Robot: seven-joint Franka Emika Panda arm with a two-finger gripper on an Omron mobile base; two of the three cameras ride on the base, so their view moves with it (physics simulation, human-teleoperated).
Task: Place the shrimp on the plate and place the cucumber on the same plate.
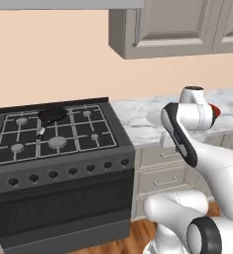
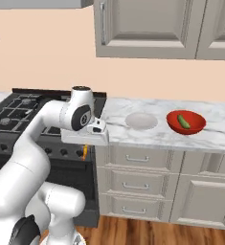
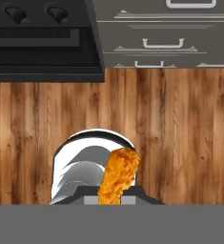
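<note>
Looking at a kitchen with peach walls, grey cabinets (image 2: 147,26) up top and a wood floor (image 3: 180,133) below. White marble counter (image 2: 133,136) runs beside a black gas stove (image 1: 53,134), which has a black frying pan (image 1: 52,115) on a back burner. On the counter sits the pale plate (image 2: 141,120), and just right of it a red bowl (image 2: 185,122) with the cucumber (image 2: 183,121) lying inside. The gripper (image 3: 114,193) hangs out past the counter edge, over the floor in front of the drawers (image 2: 135,184), clamped on the orange shrimp (image 3: 118,174), well apart from the plate.
</note>
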